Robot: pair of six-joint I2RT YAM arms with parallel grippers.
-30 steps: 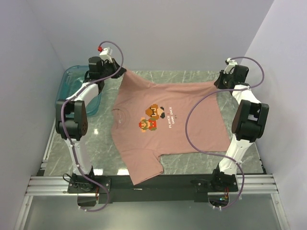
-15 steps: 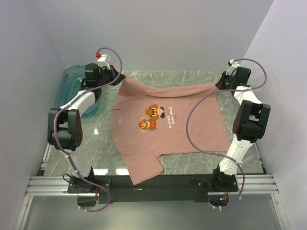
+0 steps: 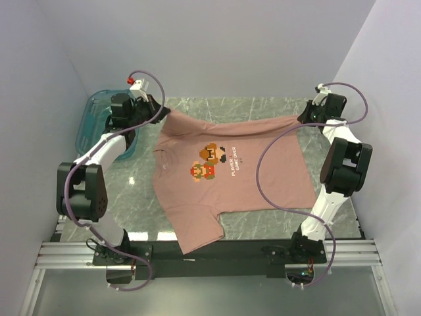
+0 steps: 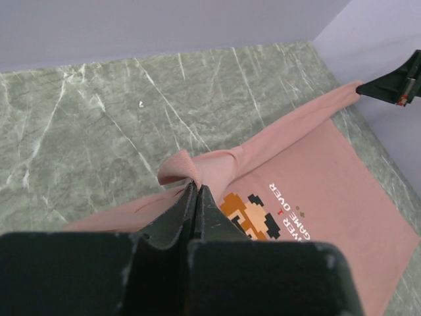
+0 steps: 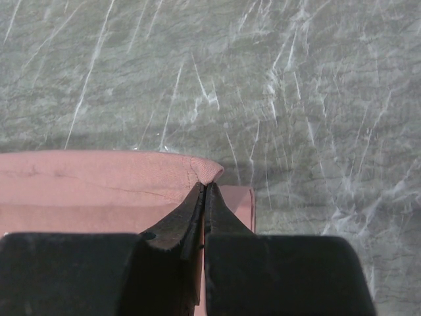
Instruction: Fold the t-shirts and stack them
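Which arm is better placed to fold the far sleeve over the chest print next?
Probably left. The left gripper is shut on the t-shirt at its far sleeve, beside the print; the right gripper pinches the far hem corner, farther off.

Left of the t-shirt [image 3: 230, 178], the teal bin [image 3: 85, 122] is partly hidden behind the left arm [image 3: 105, 141]. In the left wrist view, the left gripper [image 4: 197, 188] covers part of the t-shirt's chest print.

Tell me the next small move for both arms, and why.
Probably draw both pinched corners toward the near side, folding the t-shirt in half: the left gripper and right gripper are each shut on its far edge, stretched between them, and the rest lies flat.
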